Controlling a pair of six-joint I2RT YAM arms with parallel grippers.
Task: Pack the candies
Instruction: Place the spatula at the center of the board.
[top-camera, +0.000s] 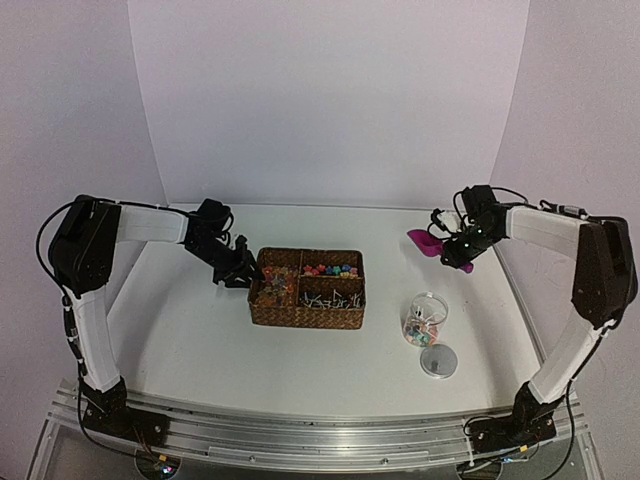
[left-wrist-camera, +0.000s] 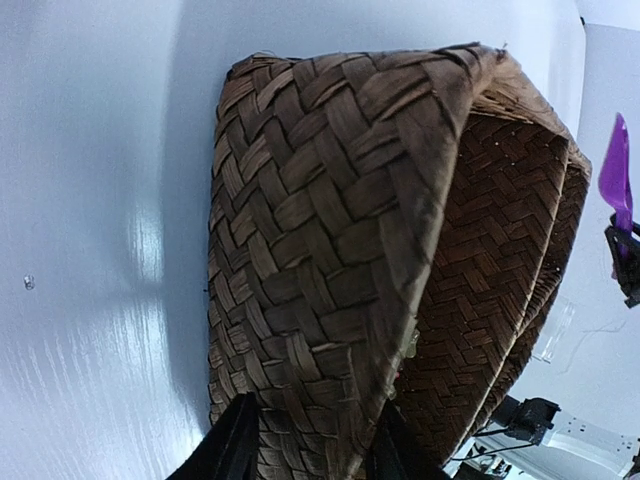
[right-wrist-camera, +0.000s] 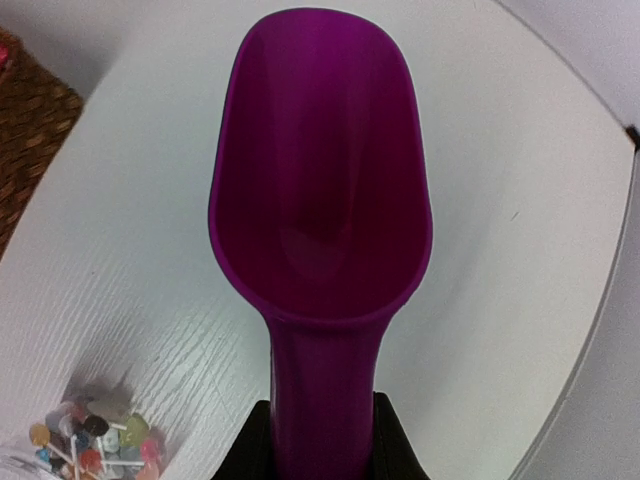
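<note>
High rear camera overlooks table (top-camera: 200, 340); wrist cameras sit close on basket (left-wrist-camera: 330, 250), scoop (right-wrist-camera: 320, 200)
</note>
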